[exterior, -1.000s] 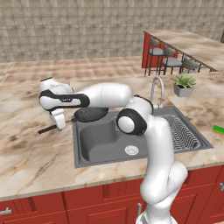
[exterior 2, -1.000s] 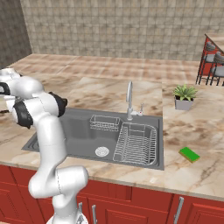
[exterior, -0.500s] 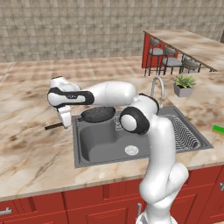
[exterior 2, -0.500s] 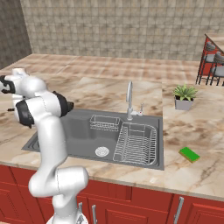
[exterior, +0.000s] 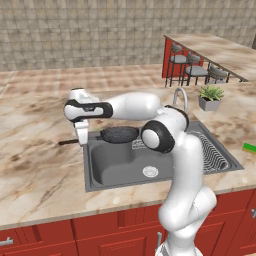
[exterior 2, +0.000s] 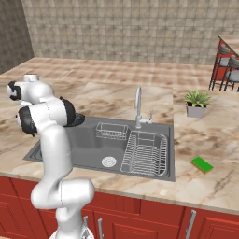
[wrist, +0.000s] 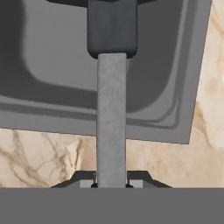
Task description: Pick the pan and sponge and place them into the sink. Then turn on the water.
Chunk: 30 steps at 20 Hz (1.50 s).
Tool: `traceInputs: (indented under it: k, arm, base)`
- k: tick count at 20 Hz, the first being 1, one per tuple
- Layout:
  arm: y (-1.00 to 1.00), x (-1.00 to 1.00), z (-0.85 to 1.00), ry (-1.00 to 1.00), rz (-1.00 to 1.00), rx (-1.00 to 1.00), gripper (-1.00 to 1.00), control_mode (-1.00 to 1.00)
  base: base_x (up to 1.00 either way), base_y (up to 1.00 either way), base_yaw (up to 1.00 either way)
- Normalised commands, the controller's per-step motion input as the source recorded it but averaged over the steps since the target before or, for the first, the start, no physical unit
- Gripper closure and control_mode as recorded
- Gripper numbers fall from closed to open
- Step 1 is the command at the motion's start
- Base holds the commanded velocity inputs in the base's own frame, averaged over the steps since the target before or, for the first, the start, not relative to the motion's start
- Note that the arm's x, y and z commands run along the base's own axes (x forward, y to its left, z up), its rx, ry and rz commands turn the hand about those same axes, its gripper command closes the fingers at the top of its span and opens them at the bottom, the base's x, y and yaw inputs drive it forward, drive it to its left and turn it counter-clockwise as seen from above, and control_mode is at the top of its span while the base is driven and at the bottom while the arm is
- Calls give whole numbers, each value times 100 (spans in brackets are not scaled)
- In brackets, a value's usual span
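Note:
My gripper is shut on the long handle of the black pan. The pan hangs level over the back left corner of the dark grey sink, and its handle end sticks out left over the counter. In the hand view the handle runs up from between my fingertips toward the pan's body, with the sink's basin below. The green sponge lies on the counter right of the sink, far from my gripper; it also appears as a green block. No water runs from the silver faucet.
A ribbed draining rack and a small wire basket sit inside the sink. A potted plant stands on the counter behind the sponge. Bar stools stand at a raised counter far right. Marble counter spreads left of the sink.
The arm has swung right with the pan in its grip, carrying it a little further over the sink's back left corner.

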Motion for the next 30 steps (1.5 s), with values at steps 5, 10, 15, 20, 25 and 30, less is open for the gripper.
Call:
traceInputs:
  k: [5,10,15,20,25,30]
  arm:
    - [-4,0,-1,0,-23,-1,100,-100]
    - [-12,-13,0,-1,-17,1,100,-100]
    - [-15,-24,0,-13,-6,2,100,-100]
    - [-32,-24,3,-21,0,0,100,-100]
    - [-40,-36,12,-12,0,3,100,-100]
    - [-43,-39,18,-2,0,9,100,-100]
  base:
    - [0,0,0]
    - [0,0,0]
    - [0,0,0]
    - [0,0,0]
    - [0,0,0]
    - [0,0,0]
